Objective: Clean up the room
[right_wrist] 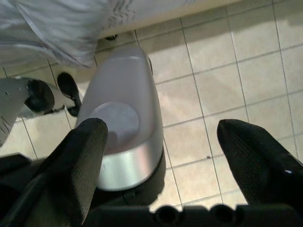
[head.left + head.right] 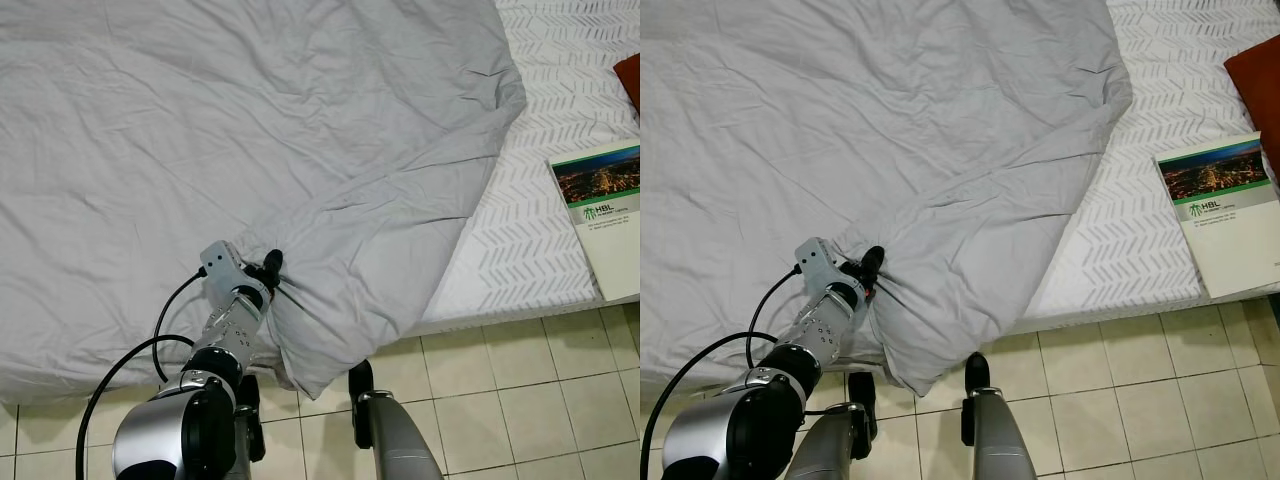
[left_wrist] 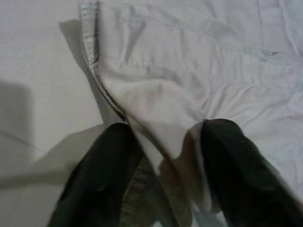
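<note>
Filling most of the room, the wide bed with its white herringbone-patterned sheet is lying half made. Its big, wrinkled pale-grey duvet is covering the left part only, one corner sagging over the edge toward the tiled floor. On the bare sheet a glossy green-and-white booklet is waiting to be tidied. The left gripper is pinching a duvet fold near that corner; the right gripper is hanging spread above the tiles. Most of the tidying looks undone.
</note>
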Motion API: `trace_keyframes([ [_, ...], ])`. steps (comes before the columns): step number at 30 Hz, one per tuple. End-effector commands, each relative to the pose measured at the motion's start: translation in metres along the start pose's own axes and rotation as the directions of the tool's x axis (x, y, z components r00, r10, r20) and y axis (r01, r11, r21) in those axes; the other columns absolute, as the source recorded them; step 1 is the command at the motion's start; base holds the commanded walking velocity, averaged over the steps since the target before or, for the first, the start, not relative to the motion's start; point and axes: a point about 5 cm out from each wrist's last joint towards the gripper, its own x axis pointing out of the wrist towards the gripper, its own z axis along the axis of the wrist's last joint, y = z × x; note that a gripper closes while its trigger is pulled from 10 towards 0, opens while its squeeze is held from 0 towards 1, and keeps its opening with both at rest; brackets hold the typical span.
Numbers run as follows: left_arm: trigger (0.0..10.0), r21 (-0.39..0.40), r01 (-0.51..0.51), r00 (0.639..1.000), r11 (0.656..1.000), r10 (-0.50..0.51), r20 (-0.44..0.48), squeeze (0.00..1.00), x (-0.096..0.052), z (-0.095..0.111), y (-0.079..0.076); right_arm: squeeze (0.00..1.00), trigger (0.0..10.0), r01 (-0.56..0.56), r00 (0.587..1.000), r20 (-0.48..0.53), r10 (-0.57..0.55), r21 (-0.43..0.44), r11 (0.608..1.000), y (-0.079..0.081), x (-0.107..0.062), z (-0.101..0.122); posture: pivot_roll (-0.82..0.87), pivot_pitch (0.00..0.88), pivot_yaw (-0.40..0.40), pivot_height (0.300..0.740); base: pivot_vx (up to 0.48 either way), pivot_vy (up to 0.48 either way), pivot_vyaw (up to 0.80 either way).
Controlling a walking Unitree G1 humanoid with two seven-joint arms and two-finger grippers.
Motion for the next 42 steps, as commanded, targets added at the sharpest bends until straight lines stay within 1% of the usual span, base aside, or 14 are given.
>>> trace_keyframes([
  [1,0.0,-0.014,-0.063,0.992,0.998,0.061,-0.106,0.00,-0.007,-0.028,0.012,0.00,10.0,0.009,0.999,-0.046,-0.009,-0.005,1.000,-0.002,-0.005,-0.006,-0.45,0.725,-0.049,0.740,0.000,0.000,0.00],
  [5,0.0,0.017,-0.044,0.995,0.999,0.046,-0.092,0.00,-0.005,-0.022,0.009,0.00,10.0,0.008,0.999,-0.045,-0.008,-0.004,1.000,-0.002,-0.003,-0.006,-0.44,0.709,-0.041,0.740,0.000,0.000,0.00],
  [13,0.0,0.181,0.020,0.996,0.983,-0.003,-0.092,0.00,-0.003,-0.014,0.005,0.00,10.0,0.003,1.000,-0.030,-0.003,0.000,1.000,-0.002,0.007,-0.009,-0.40,0.686,-0.026,0.740,0.000,0.000,0.00],
  [17,0.0,0.289,0.046,0.990,0.956,-0.006,-0.139,0.00,-0.008,-0.021,0.017,0.00,10.0,-0.001,1.000,0.005,0.001,0.016,1.000,0.001,0.031,-0.015,-0.34,0.617,0.035,0.740,0.000,0.000,0.00],
  [21,0.0,0.435,0.096,0.983,0.895,-0.017,-0.183,0.00,-0.013,-0.027,0.028,0.00,10.0,-0.008,0.999,0.053,0.007,0.019,1.000,0.002,0.057,-0.014,-0.31,0.508,0.082,0.740,0.000,0.000,0.00],
  [22,0.0,0.490,0.106,0.982,0.865,-0.015,-0.186,0.00,-0.016,-0.027,0.036,0.00,10.0,0.000,0.997,0.074,-0.002,0.018,1.000,-0.002,0.073,-0.014,-0.30,0.439,0.091,0.740,0.000,0.000,0.00],
  [26,0.0,0.559,0.101,0.986,0.823,-0.009,-0.166,0.00,-0.019,-0.017,0.049,0.00,10.0,0.043,0.991,0.125,-0.047,0.035,0.998,-0.016,0.093,-0.003,-0.31,0.367,0.095,0.740,0.000,0.000,0.00],
  [30,0.0,0.611,0.099,0.988,0.785,-0.004,-0.155,0.00,-0.016,-0.014,0.043,0.00,10.0,0.072,0.983,0.169,-0.078,0.043,0.997,-0.033,0.127,0.009,-0.29,0.227,0.095,0.740,0.000,0.000,0.00],
  [31,10.0,0.622,0.112,0.988,0.775,-0.018,-0.156,0.00,-0.015,-0.015,0.038,0.00,10.0,0.073,0.979,0.188,-0.076,0.026,0.997,-0.036,0.133,0.015,-0.30,0.210,0.093,0.740,0.000,0.000,0.00],
  [32,10.0,0.626,0.122,0.987,0.770,-0.027,-0.159,0.00,-0.014,-0.016,0.033,0.00,10.0,0.073,0.977,0.199,-0.074,0.014,0.997,-0.038,0.139,0.019,-0.30,0.200,0.091,0.740,0.000,0.000,0.00],
  [34,10.0,0.678,0.195,0.978,0.709,-0.086,-0.191,0.00,-0.012,-0.025,0.018,0.00,10.0,0.071,0.968,0.242,-0.069,-0.002,0.997,-0.043,0.154,0.033,-0.31,0.161,0.085,0.740,0.000,-0.219,0.00],
  [35,10.0,0.678,0.195,0.978,0.709,-0.086,-0.191,0.00,-0.012,-0.025,0.018,0.00,10.0,0.071,0.968,0.242,-0.069,-0.002,0.997,-0.043,0.154,0.033,-0.31,0.161,0.085,0.740,0.000,-0.439,0.00],
  [36,10.0,0.679,0.250,0.966,0.691,-0.133,-0.220,0.00,-0.012,-0.035,0.006,0.00,10.0,0.075,0.959,0.274,-0.069,-0.010,0.997,-0.047,0.163,0.044,-0.32,0.135,0.082,0.740,0.000,-0.472,0.00],
  [42,10.0,0.655,0.290,0.955,0.698,-0.165,-0.247,0.00,-0.013,-0.051,-0.011,0.00,10.0,0.076,0.957,0.282,-0.065,-0.027,0.997,-0.053,0.173,0.051,-0.35,0.117,0.077,0.740,0.000,-0.470,0.00],
])
